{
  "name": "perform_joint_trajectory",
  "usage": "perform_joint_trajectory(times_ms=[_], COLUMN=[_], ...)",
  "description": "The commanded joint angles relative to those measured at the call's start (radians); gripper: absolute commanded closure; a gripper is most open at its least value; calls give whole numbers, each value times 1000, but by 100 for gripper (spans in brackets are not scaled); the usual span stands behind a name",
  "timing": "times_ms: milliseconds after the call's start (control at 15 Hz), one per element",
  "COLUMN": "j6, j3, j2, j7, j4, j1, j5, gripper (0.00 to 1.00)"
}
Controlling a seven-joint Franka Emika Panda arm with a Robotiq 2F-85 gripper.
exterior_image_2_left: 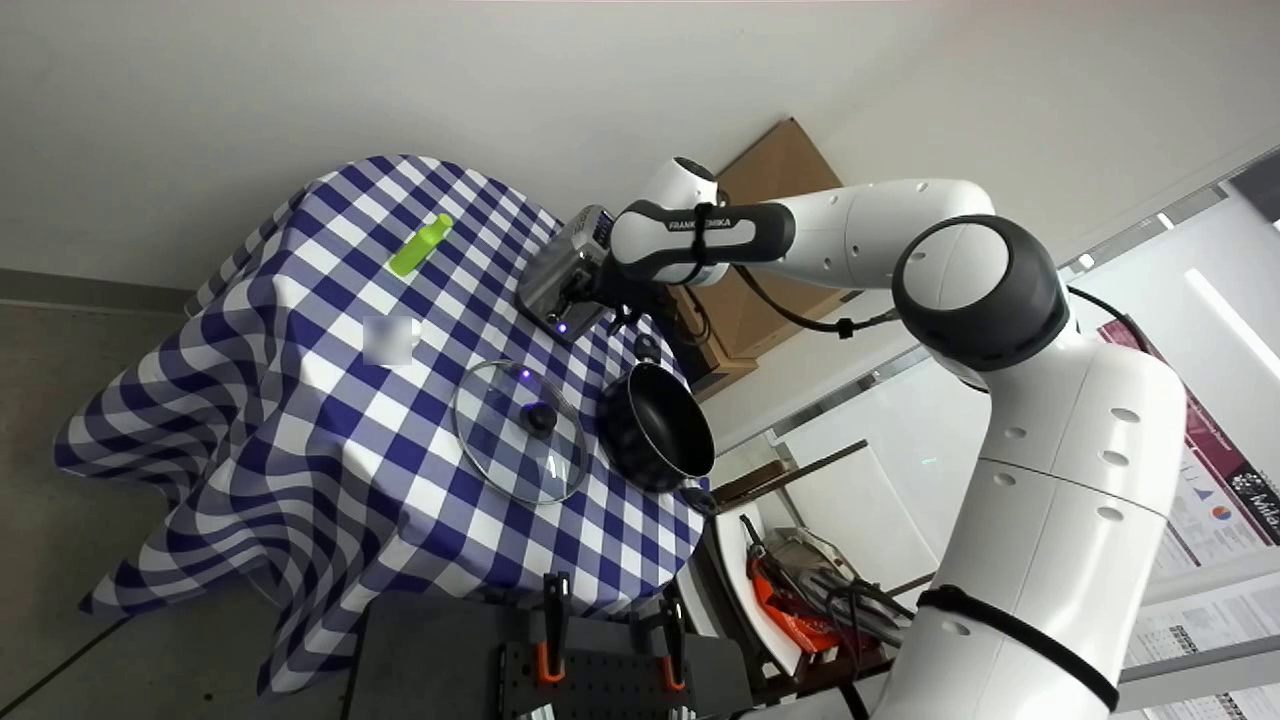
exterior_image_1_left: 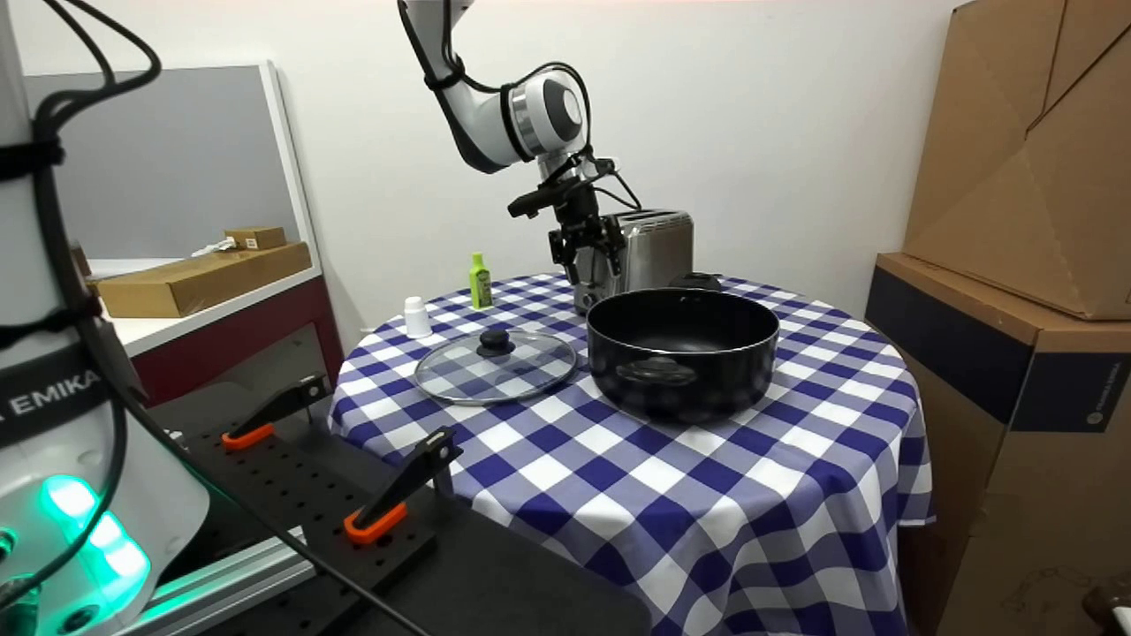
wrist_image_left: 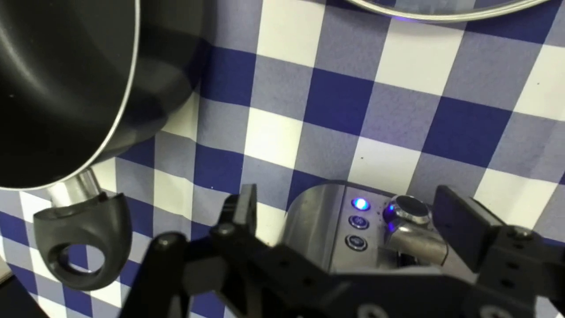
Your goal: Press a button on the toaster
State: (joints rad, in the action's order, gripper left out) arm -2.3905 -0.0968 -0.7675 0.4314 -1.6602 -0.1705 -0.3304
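A silver toaster sits at lower centre of the wrist view, its three buttons, the top one lit blue, framed between the wide-spread fingers of the tool, which clasps nothing. The press could well miss: with the fingers parted, a straight push may pass either side of the buttons. The finger at right looks close to the dial and the metal bar below it, contact unclear, and could knock either instead. Too hard a shove may skid the toaster along the cloth. Checked blue and white, it covers a round bench and falls in folds past its edge. In an exterior view, a plain white wall backs the scene, cardboard boxes piled at right of the frame.
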Motion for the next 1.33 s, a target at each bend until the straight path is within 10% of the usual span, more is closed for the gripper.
perform_joint_trajectory(times_ms=[0,867,1267], j6=[4,7,-32], j3=[-22,-60,-153], j2=[7,-3,-3], j7=[-5,17,214], j4=[-29,-57,-54], j1=[-35,-41,-150], j5=[12,12,-70], gripper=[0,0,0])
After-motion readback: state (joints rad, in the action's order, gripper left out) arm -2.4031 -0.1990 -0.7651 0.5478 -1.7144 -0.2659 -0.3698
